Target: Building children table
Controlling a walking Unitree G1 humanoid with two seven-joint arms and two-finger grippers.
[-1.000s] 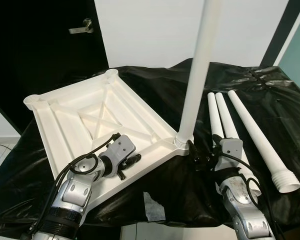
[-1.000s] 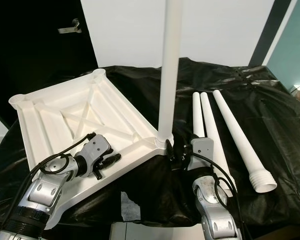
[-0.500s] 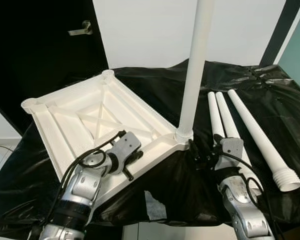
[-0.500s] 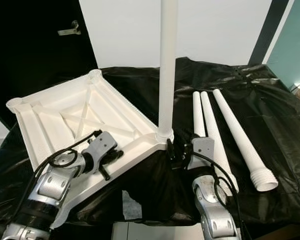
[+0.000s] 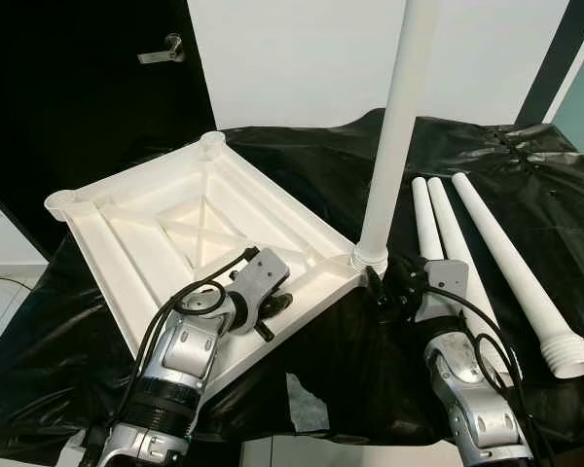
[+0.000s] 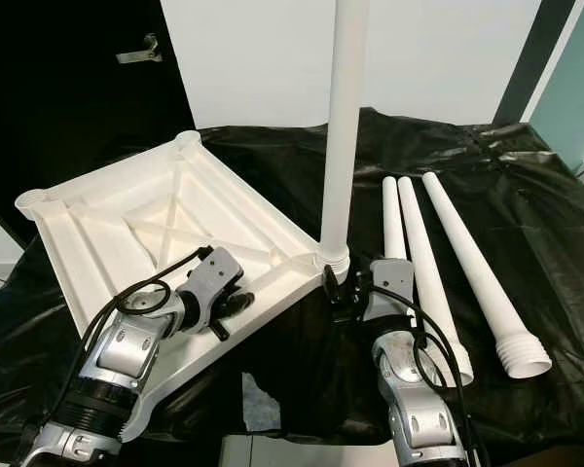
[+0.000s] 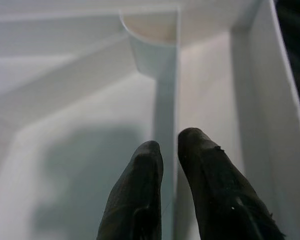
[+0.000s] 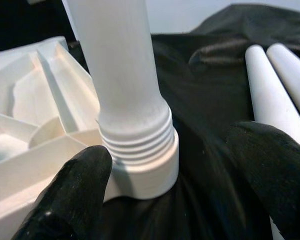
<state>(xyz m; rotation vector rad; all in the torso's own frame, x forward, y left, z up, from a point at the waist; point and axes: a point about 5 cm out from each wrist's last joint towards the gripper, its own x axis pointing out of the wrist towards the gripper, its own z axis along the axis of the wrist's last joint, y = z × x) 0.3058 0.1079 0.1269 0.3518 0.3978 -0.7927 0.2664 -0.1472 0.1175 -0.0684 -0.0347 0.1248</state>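
The white tabletop [image 5: 175, 219] lies upside down on the black-covered table. One white leg [image 5: 394, 136] stands upright in its near right corner socket [image 8: 140, 165]. My left gripper [image 5: 271, 316] rests on the tabletop's near edge, fingers [image 7: 145, 170] slightly apart astride a thin rib [image 7: 166, 110] that runs to a corner socket. My right gripper [image 5: 384, 297] is open at the upright leg's base, with one finger [image 8: 75, 195] on each side of the threaded collar. Three loose legs [image 5: 511, 258] lie side by side to the right.
Black plastic sheet [image 5: 526, 165] covers the whole table and hangs over its front edge. A pale patch [image 5: 307, 399] shows in the sheet at the front. A dark door with a lever handle [image 5: 165, 51] stands behind on the left, beside a white wall.
The camera has shifted a little. My left gripper has slid right along the tabletop's near edge toward the leg's corner. The right gripper stays at the leg's base.
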